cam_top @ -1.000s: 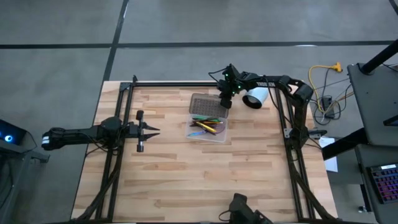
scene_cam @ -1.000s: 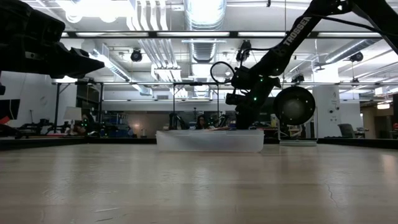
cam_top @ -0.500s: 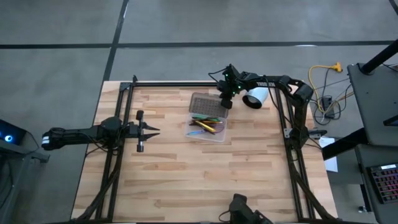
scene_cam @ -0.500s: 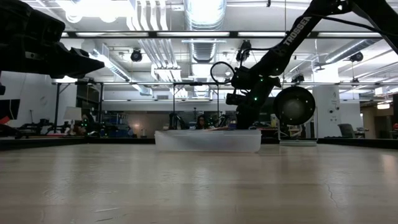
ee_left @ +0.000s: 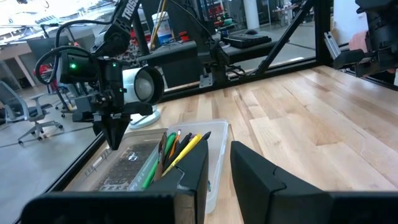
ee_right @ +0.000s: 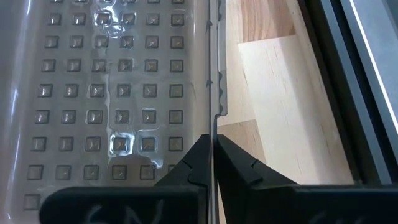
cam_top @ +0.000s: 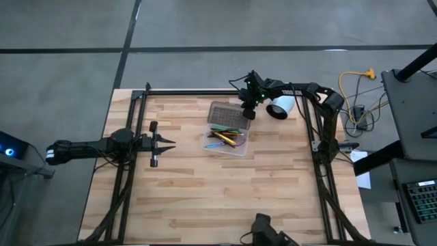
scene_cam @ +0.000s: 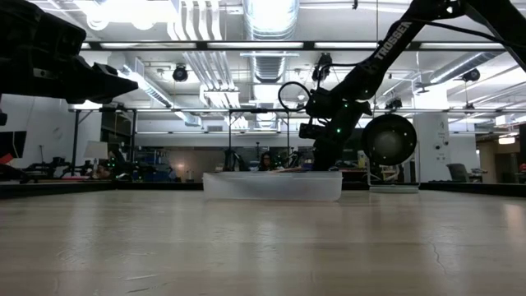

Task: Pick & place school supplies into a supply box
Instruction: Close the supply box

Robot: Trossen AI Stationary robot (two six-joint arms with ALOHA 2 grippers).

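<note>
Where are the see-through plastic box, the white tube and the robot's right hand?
Clear plastic supply box [cam_top: 239, 149]: high view, on its near rim.
White cylinder [cam_top: 281, 106]: high view, on its side.
Right hand [ee_right: 211, 149]: right wrist view, between its fingertips, pinching the lid's edge.

Worktop [cam_top: 191, 198] of pale wooden planks, seen from above, bordered by a dark metal frame [cam_top: 184, 91] along its far edge and sides. Resting directly on it, towards the far side and right of centre: the supply box [cam_top: 229, 149], translucent, its grey textured lid [cam_top: 227, 116] folded open flat on the wood beside it. Inside the tray lie the school supplies [cam_top: 225, 137], pencils and pens side by side. A white cylinder [cam_top: 281, 106] lies near the far right corner.
</note>
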